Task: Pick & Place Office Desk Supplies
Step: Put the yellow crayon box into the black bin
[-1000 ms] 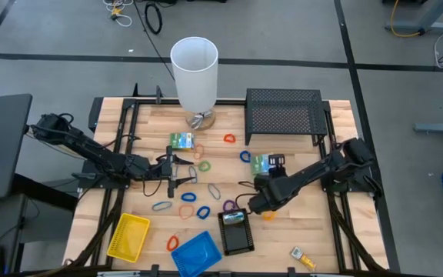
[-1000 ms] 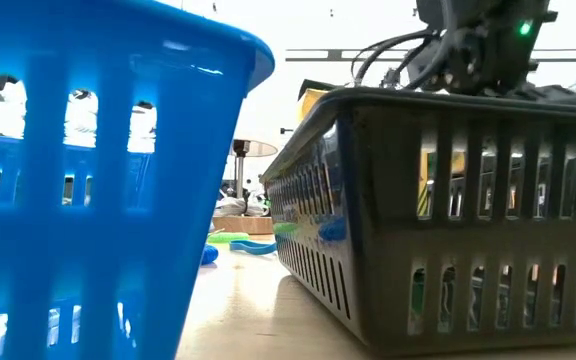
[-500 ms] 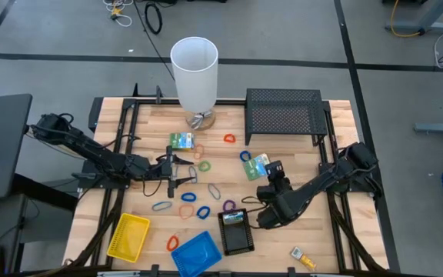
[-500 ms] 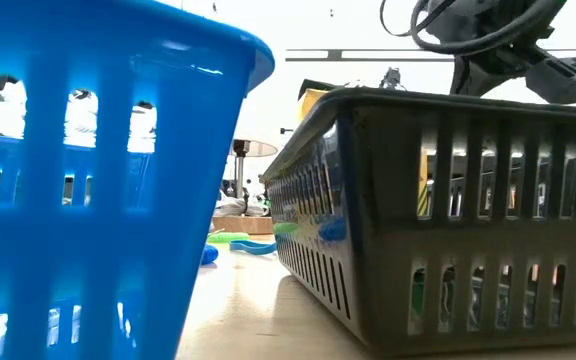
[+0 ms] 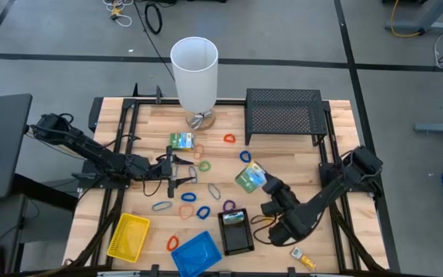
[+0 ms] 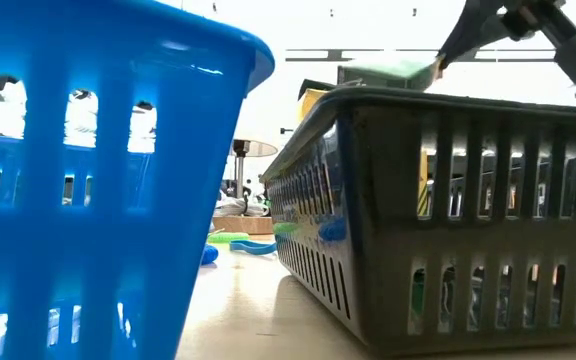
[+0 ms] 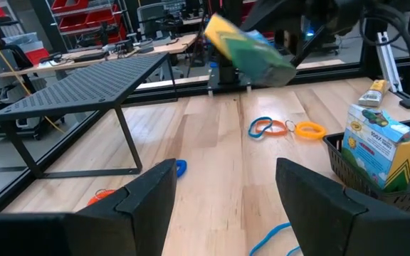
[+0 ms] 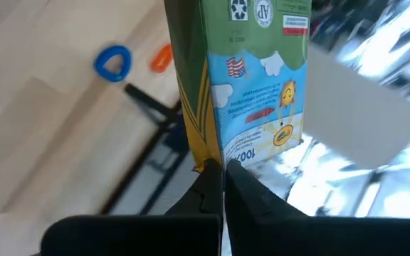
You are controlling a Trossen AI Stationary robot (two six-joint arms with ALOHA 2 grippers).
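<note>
A: Item one, right gripper (image 5: 258,182)?
B: Raised above the tabletop (image 5: 298,158), right of centre, just beyond the black tray (image 5: 235,232). Fingers (image 8: 212,186) pinched tight on the lower edge of a green-yellow box (image 5: 250,177), which hangs tilted in the air, clear of the wood.

A: Same box in the other views?
B: Yes. The right wrist view shows it standing up from the fingers (image 8: 242,78); the low view shows its green edge (image 6: 388,70) above the black tray's rim (image 6: 448,100); the left wrist view shows it aloft (image 7: 248,50).

A: Item two, left gripper (image 5: 181,174)?
B: Well above the tabletop, left of centre, fingers (image 7: 144,195) spread wide, nothing between them.

A: Remaining boxes?
B: One inside the black tray (image 5: 235,218) (print visible in the left wrist view (image 7: 376,153)). One lying near the white cylinder (image 5: 194,73), beyond the left gripper (image 5: 181,141).

A: Trays?
B: Yellow tray (image 5: 128,236) at the near left, blue tray (image 5: 196,253) next to it, black tray to the right of the blue one.

A: Bands?
B: Loops scattered mid-table: red (image 5: 229,138), blue (image 5: 244,156), orange (image 5: 187,211), blue (image 5: 203,212), purple (image 5: 229,206), among others. Most lie between the two grippers.

A: Other fixtures?
B: Black mesh rack (image 5: 283,114) at the far right. A small yellow object (image 5: 303,258) at the near right edge (type unclear).
</note>
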